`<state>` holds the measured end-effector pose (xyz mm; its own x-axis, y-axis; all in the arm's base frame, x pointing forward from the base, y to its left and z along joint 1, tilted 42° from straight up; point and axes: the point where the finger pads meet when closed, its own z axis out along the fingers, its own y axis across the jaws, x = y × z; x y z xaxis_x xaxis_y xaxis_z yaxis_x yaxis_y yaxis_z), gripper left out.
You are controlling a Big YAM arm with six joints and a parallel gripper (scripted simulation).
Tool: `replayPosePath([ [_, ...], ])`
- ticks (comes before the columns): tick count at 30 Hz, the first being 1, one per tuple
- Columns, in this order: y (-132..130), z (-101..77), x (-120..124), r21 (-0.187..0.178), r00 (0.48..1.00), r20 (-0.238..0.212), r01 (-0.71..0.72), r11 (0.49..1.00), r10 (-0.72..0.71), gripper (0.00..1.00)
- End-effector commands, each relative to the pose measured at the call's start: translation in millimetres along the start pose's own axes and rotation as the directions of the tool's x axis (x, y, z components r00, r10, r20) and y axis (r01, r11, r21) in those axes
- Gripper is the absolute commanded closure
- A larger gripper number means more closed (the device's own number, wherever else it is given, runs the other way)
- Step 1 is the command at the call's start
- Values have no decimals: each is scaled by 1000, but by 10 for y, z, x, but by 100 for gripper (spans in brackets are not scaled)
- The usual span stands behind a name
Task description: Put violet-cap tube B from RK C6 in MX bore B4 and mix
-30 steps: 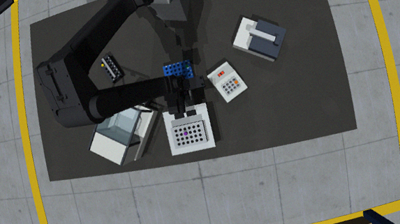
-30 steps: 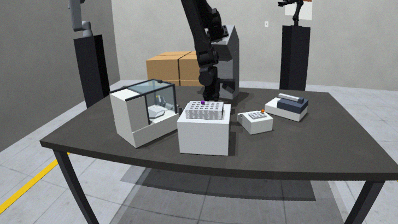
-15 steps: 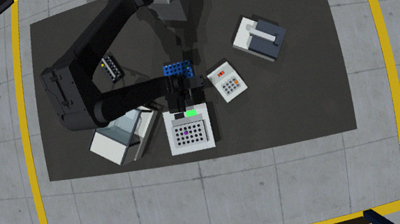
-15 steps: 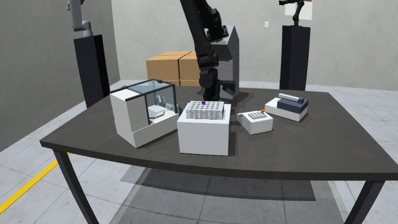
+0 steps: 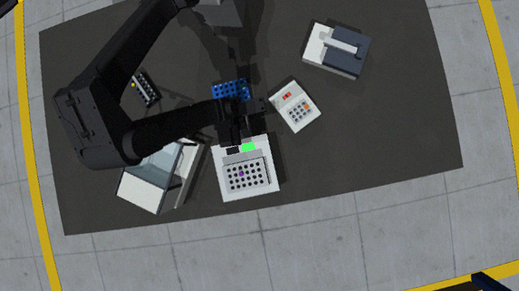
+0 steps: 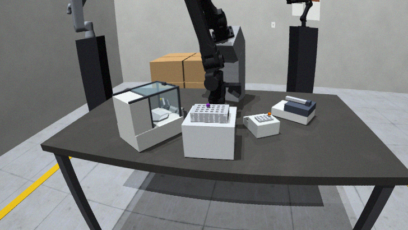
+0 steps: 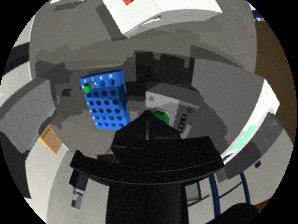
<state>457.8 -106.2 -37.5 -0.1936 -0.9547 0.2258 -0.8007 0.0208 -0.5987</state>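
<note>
The mixer MX [image 5: 246, 168] is a white box with a grey block of bores on top [image 6: 210, 113]. Tube B, with its violet cap [image 5: 241, 172], sits low in one bore of that block; it also shows in the exterior view [image 6: 207, 105]. A green lamp [image 5: 247, 145] is lit on the mixer's top, next to the block. My gripper [image 5: 239, 134] is shut and empty, down at the mixer's sloping front, apart from the tube. In the wrist view the shut fingertips [image 7: 158, 121] point at a small green spot, the key itself, partly hidden.
The blue rack RK [image 5: 232, 88] stands just behind the gripper. The dry block DB [image 5: 294, 105] holds an orange-capped tube [image 6: 269, 113]. The spectrophotometer SP [image 5: 337, 50], the glass-walled balance BAL [image 5: 159, 173] and the magnet block MG [image 5: 146, 87] stand around.
</note>
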Motion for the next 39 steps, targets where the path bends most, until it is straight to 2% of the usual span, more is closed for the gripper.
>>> replayPosePath([
  [1, -317, -65, 51, 75, 1000, -5, -6, 997, 7, 100],
  [33, -317, -65, 51, 75, 1000, -5, -6, 997, 7, 100],
  [39, -274, -176, -26, 63, 1000, 4, -7, 998, 7, 100],
])
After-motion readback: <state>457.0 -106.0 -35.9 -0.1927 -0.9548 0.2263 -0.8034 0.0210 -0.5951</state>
